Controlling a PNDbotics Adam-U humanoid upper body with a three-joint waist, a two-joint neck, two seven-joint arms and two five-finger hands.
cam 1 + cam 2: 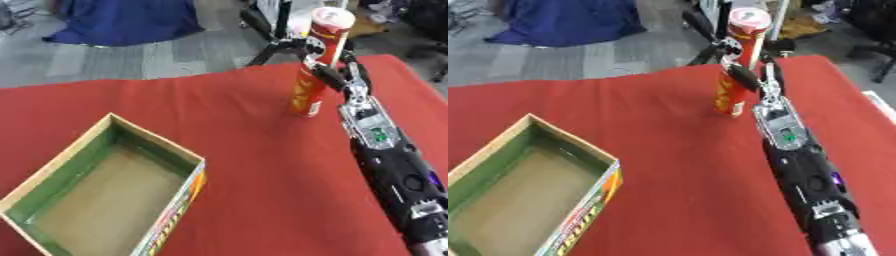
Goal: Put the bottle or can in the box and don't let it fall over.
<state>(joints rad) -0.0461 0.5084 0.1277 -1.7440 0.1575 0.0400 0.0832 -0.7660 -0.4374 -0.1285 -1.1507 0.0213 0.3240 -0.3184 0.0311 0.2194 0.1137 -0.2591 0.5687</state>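
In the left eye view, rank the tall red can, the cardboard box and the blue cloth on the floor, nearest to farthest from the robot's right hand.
1. Tall red can: the right hand is curled around it, upper right.
2. Cardboard box: open, lower left on the red table.
3. Blue cloth: on the floor beyond the table, upper left.

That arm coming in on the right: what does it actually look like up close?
The right arm is a chunky black casing with a small purple light on its side. Toward the wrist sits a silver metal section with a small green patch in it. The right hand is slender, made of black fingers with silver links. The left arm is out of view.
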